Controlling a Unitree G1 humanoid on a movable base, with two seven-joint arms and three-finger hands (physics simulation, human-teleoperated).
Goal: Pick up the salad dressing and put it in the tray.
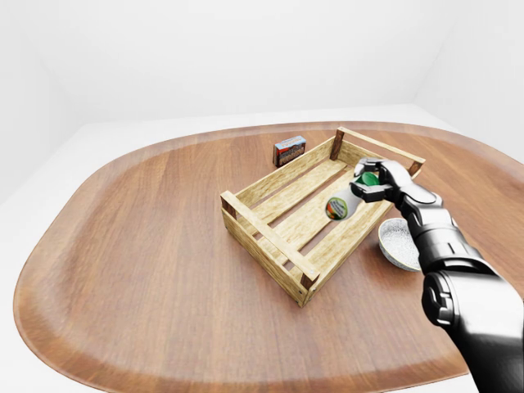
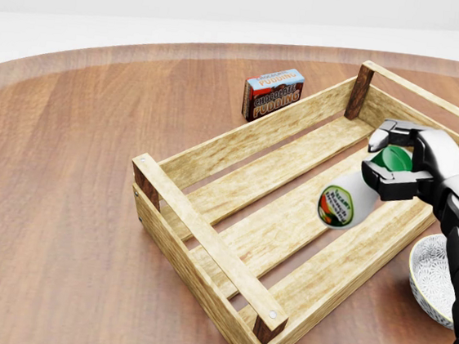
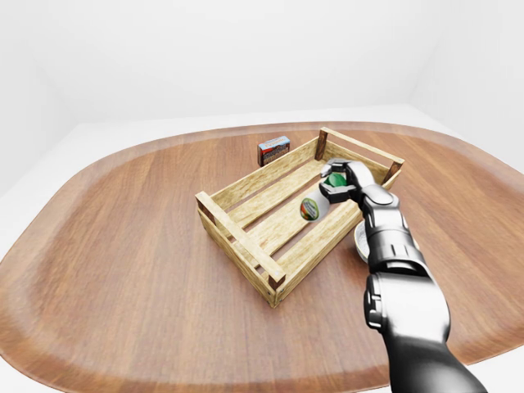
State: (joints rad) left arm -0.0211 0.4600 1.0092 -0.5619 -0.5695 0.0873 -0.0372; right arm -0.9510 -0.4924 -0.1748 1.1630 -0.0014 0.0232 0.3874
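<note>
- The right hand (image 2: 402, 170) has its fingers (image 2: 386, 182) closed around the salad dressing (image 2: 350, 197).
- The bottle tilts over the tray (image 2: 205, 243).
- A pudding box (image 2: 273, 93) and a bowl (image 2: 433, 277) sit on the desk (image 2: 62, 204).

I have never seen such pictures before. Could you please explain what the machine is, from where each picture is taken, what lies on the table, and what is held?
These are computer renders of a human-shaped robot. All three pictures come from cameras on its head, looking down over its arms. A round wooden table carries a slatted wooden tray, a small pudding box beside the tray, and a white bowl. The right hand reaches over the tray, its fingers closed on the green cap of a white salad dressing bottle, just above the slats. The left hand is not visible.
</note>
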